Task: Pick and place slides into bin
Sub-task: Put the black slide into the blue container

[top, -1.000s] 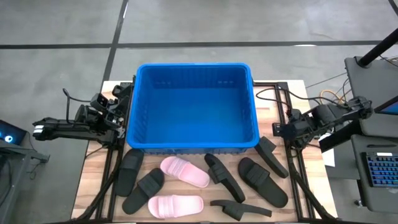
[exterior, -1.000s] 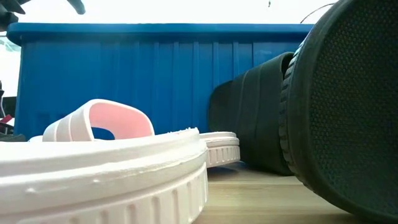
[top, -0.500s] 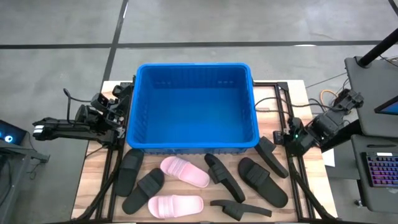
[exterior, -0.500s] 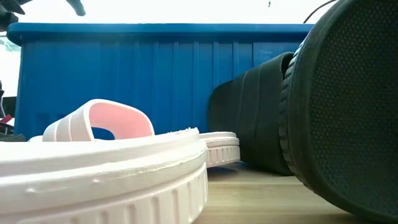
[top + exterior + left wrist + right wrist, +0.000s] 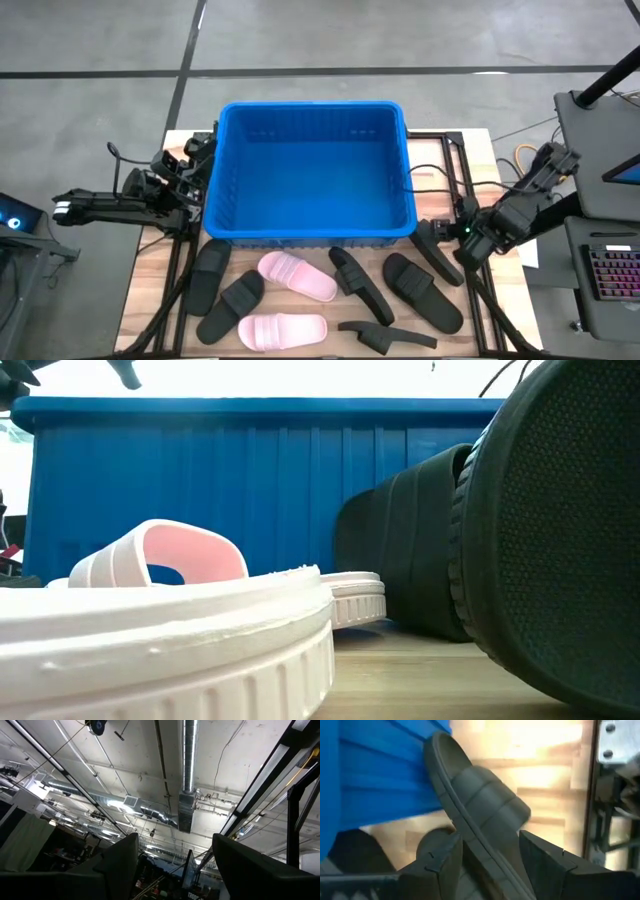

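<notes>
Slides (image 5: 297,276) lie strewn beside blue bin (image 5: 312,234).

One blue bin (image 5: 312,170) stands at the table's (image 5: 450,140) far edge. Along the near edge lie eight slides: six black slides (image 5: 425,290) and two pink slides (image 5: 297,276). Two robot arms, one at each side edge.

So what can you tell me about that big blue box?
The bin is a large bright blue plastic tub, rectangular, with a thick rim and finely gridded walls. It sits upright on the wooden table, open on top with nothing inside. A black slide leans on edge against its front right corner, between the right gripper's open fingers.
</notes>
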You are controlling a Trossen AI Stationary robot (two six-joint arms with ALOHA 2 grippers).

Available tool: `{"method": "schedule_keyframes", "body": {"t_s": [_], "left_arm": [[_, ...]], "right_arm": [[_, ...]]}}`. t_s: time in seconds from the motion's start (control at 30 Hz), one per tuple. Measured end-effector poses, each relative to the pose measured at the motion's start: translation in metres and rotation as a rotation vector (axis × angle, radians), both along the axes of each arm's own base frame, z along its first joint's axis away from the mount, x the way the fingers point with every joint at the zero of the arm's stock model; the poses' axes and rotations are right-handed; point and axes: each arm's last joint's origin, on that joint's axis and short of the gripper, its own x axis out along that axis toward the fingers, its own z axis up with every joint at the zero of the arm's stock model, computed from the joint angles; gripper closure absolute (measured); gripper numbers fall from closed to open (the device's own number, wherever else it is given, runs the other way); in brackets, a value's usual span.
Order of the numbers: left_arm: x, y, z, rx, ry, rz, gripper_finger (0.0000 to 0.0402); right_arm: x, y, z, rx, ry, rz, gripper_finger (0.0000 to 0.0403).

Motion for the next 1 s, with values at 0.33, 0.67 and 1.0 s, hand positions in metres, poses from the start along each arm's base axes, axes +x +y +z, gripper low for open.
{"method": "schedule_keyframes", "body": {"t_s": [0.33,0.67,1.0], "left_arm": [[0.000,0.000,0.000,-0.001,-0.003,0.001,0.0162],[0.000,0.001,0.000,-0.014,-0.003,0.016,0.0162],[0.000,0.001,0.000,-0.014,-0.002,0.016,0.0162]], "right_arm": [[0.010,0.011,0.005,-0.068,0.060,0.158,0.0233],[0.013,0.020,0.035,0.035,0.130,0.573,0.0238],[0.023,0.046,0.001,0.122,0.357,0.811,0.0215]]}}
